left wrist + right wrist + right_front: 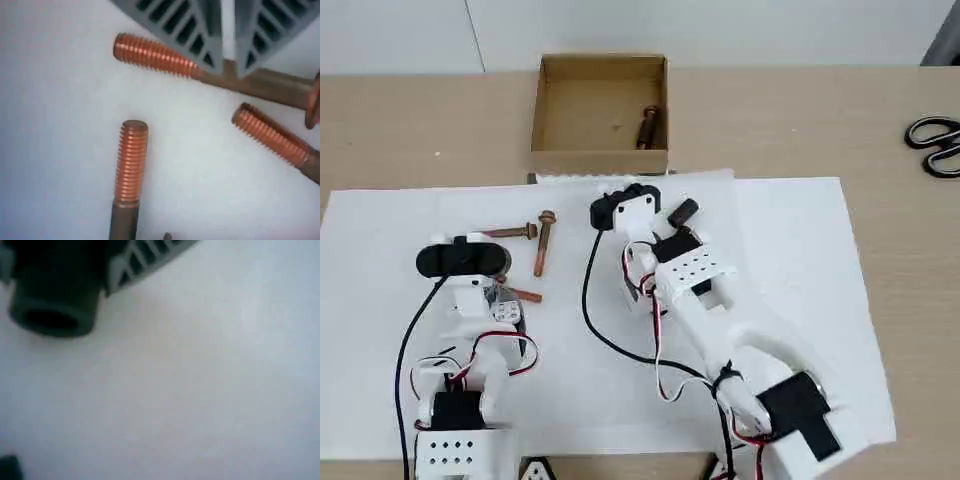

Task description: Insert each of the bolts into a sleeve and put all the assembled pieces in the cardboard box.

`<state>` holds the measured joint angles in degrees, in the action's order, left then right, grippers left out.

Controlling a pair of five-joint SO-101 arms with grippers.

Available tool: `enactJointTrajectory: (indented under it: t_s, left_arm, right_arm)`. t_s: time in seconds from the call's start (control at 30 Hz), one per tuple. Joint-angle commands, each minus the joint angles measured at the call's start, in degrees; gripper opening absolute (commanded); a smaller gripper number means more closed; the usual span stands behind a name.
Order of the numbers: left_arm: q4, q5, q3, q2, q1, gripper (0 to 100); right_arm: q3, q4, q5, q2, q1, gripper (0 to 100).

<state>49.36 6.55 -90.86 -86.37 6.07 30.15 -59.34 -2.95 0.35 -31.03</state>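
Tan tabletop (400, 120) with a big white sheet (800, 230) spread over it. The cardboard box (548, 110) sits top centre, with one assembled bolt (648, 127) lying by its right wall. There are scissors (932, 145) at the far right. Lower left, the left pincer (229, 67) is clenched nearly closed, tips right over a loose bolt (155, 54), and two more bolts (131, 165) lie near it. Mid-frame, the right pincer (672, 222) is grasping a black sleeve (52, 305).
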Motion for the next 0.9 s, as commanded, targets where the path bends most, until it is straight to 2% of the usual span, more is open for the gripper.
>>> enactJointTrajectory:
  t_s: [0.0,0.17,0.33,0.57,0.8,0.87]
  left_arm:
    - [-1.1,-0.3,0.2,-0.4,0.3,1]
    - [-1.1,-0.3,0.2,-0.4,0.3,1]
    - [-1.1,-0.3,0.2,-0.4,0.3,1]
    - [-1.1,-0.3,0.2,-0.4,0.3,1]
    - [-1.1,-0.3,0.2,-0.4,0.3,1]
    - [-1.1,-0.3,0.2,-0.4,0.3,1]
  right_arm:
    - [0.5,0.7,-0.1,3.0,-1.3,10.2]
    - [0.5,0.5,0.1,3.8,-1.3,10.5]
    - [0.5,-0.5,2.8,5.0,-1.2,16.4]
    - [0.4,-2.8,4.8,4.7,-1.2,9.9]
    - [0.4,-4.7,5.0,4.7,-0.3,8.7]
    - [0.4,-5.0,5.0,4.7,-0.3,4.5]
